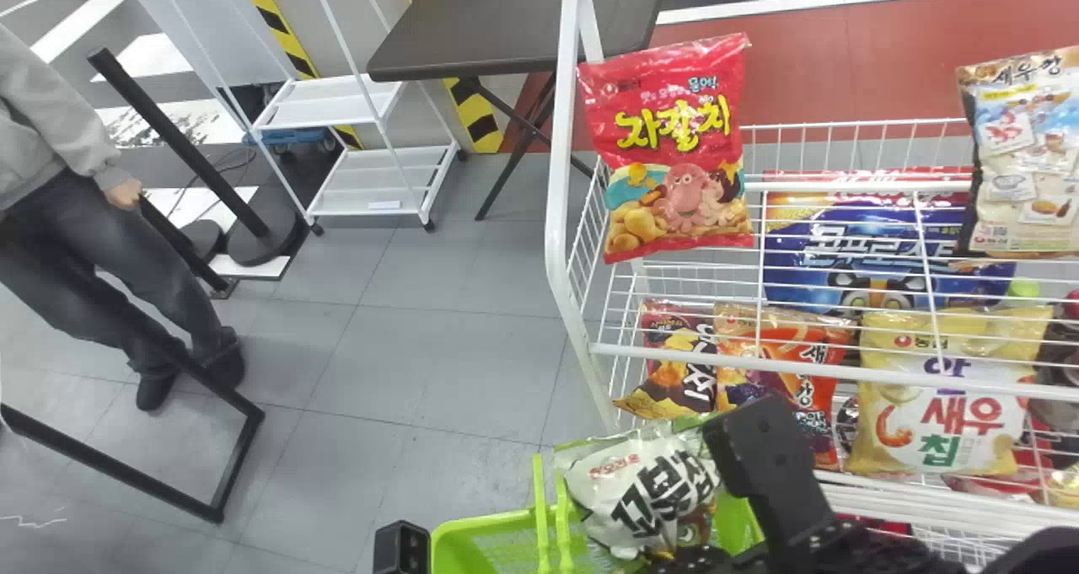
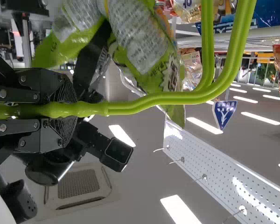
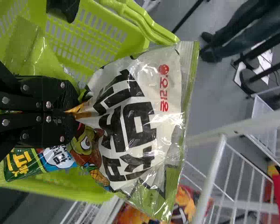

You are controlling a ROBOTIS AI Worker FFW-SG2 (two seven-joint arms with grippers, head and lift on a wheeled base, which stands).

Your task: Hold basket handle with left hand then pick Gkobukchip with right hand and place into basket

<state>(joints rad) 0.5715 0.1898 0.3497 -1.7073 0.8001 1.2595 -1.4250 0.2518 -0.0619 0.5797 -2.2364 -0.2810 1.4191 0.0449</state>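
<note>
At the bottom edge of the head view, my right gripper [image 1: 704,560] is shut on the white Gkobukchip bag [image 1: 645,494], which stands above the green basket [image 1: 497,528]. In the right wrist view, my right gripper [image 3: 74,112] pinches the bag [image 3: 142,121] around its middle, with the basket [image 3: 102,25] behind it. My left gripper [image 1: 401,549] is at the basket's left side, partly cut off by the head view's bottom edge. The left wrist view has my left gripper [image 2: 67,109] shut on the green basket handle [image 2: 154,98], close to the bag [image 2: 142,46].
A white wire rack [image 1: 573,304] with several snack bags rises right of and behind the basket. A red bag [image 1: 674,148] stands on its upper level. Farther left are a white shelf cart [image 1: 337,102] and a black barrier [image 1: 228,456]. Grey floor lies left of the basket.
</note>
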